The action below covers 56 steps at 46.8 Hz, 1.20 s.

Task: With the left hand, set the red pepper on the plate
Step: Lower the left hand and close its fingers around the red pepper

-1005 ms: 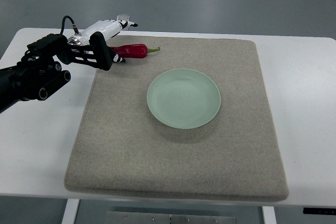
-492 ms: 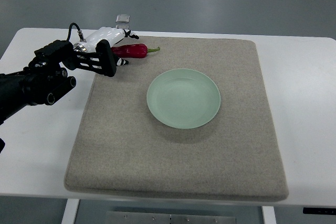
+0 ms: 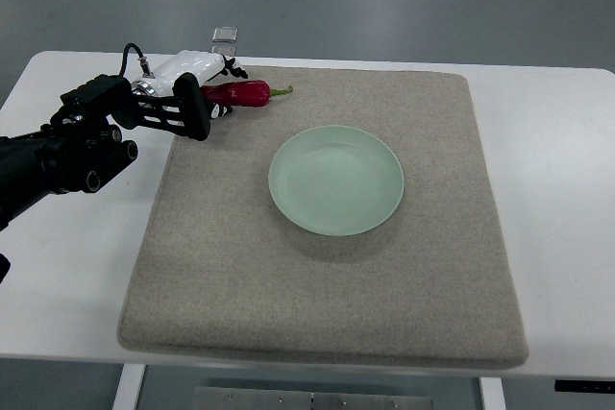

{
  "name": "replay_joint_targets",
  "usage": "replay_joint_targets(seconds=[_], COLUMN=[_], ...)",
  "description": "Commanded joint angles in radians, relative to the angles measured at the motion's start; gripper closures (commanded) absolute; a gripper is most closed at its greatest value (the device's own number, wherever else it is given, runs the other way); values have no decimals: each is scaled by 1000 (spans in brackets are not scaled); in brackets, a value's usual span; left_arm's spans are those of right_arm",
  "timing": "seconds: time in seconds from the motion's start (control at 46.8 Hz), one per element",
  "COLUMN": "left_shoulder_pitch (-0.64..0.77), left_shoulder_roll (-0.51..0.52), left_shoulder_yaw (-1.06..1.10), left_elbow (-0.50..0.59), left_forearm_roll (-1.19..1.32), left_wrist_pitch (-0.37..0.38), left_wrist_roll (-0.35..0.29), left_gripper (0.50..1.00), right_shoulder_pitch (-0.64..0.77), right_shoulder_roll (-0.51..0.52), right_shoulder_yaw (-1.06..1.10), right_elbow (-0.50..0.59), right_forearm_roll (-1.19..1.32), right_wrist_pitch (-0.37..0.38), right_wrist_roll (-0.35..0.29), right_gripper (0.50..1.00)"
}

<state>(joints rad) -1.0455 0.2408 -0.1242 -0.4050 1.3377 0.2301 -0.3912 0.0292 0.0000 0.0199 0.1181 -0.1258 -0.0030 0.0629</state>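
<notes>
Reaching from the frame's left edge, left robot hand at upper left of the mat | touching the stem-less end of the red pepper, finger closure impossible to tell | pepper lying left-right, stem rightward | plate empty, lower right of pepper | only this hand in view

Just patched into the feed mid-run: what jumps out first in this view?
The pale green plate sits empty in the middle of the grey mat. At the mat's far left corner lies the red pepper, with the left hand right at its blunt end; whether the fingers have closed on it cannot be told. The right arm is out of view.
</notes>
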Motion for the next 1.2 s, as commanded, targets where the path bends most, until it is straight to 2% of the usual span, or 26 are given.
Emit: replay_joint_targets(seconds=[0.0, 0.235, 0.428, 0.748, 0.855, 0.983, 1.09, 1.154, 1.176], left_shoulder_pitch=[1, 1, 1, 1, 1, 1, 1, 2, 2], left_shoulder_roll=[0, -1, -14, -15, -15, -15, -15, -14, -15], left_shoulder_yaw=[0, 0, 0, 0, 0, 0, 1, 1, 1], left_elbow=[0, 0, 5, 18, 29, 32, 32, 32, 32], left_forearm_roll=[0, 0, -2, -6, -6, -6, -6, -6, -6], left_wrist_pitch=[0, 0, 0, 0, 0, 0, 0, 0, 0], left_wrist_roll=[0, 0, -2, 0, -2, -2, -2, -2, -2], left_gripper=[752, 754, 786, 799, 829, 834, 885, 926, 953], right_shoulder_pitch=[0, 0, 0, 0, 0, 0, 0, 0, 0], right_shoulder_roll=[0, 0, 0, 0, 0, 0, 0, 0, 0], right_shoulder_yaw=[0, 0, 0, 0, 0, 0, 0, 0, 0], right_elbow=[0, 0, 0, 0, 0, 0, 0, 0, 0], right_forearm_roll=[0, 0, 0, 0, 2, 0, 0, 0, 0], right_wrist_pitch=[0, 0, 0, 0, 0, 0, 0, 0, 0], right_wrist_roll=[0, 0, 0, 0, 0, 0, 0, 0, 0], right_gripper=[572, 572, 572, 572, 572, 572, 572, 572, 572])
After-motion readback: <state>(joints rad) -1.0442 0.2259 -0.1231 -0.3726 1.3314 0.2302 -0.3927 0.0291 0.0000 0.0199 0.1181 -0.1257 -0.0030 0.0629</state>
